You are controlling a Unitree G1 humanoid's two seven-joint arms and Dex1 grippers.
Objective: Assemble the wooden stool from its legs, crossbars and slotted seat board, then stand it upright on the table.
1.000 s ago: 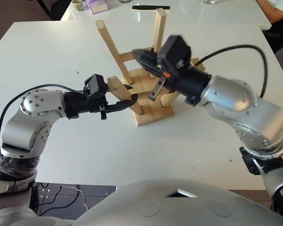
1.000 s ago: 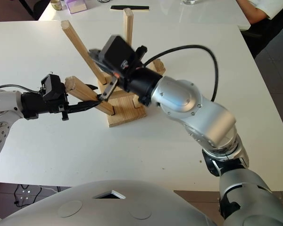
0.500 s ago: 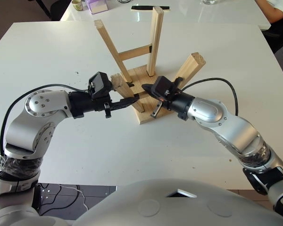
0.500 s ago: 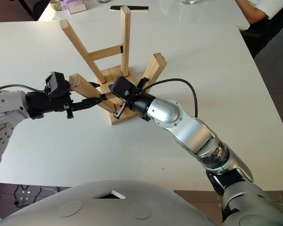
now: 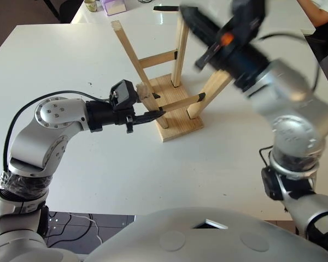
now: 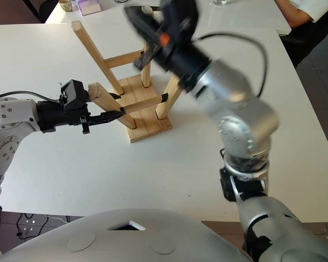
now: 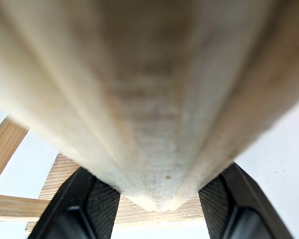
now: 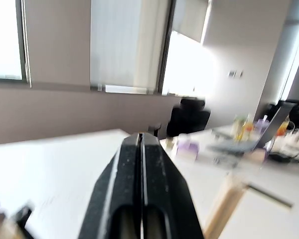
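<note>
The wooden stool lies upside down on the white table, its slotted seat board flat and its legs pointing up. A crossbar joins the two far legs. A second crossbar spans the near pair. My left gripper is shut on the short near-left leg, well above the board. That leg looms between the dark fingers in the left wrist view. My right gripper hangs high above the far legs, shut and holding nothing. The right arm hides part of the near-right leg.
A cup, a purple box and a black strip sit on another table beyond the far edge. A person's sleeve shows at the far right corner. Bare tabletop surrounds the stool.
My right arm has swung up from the near crossbar by the seat board to high above the stool. My left gripper has stayed on the near-left leg.
</note>
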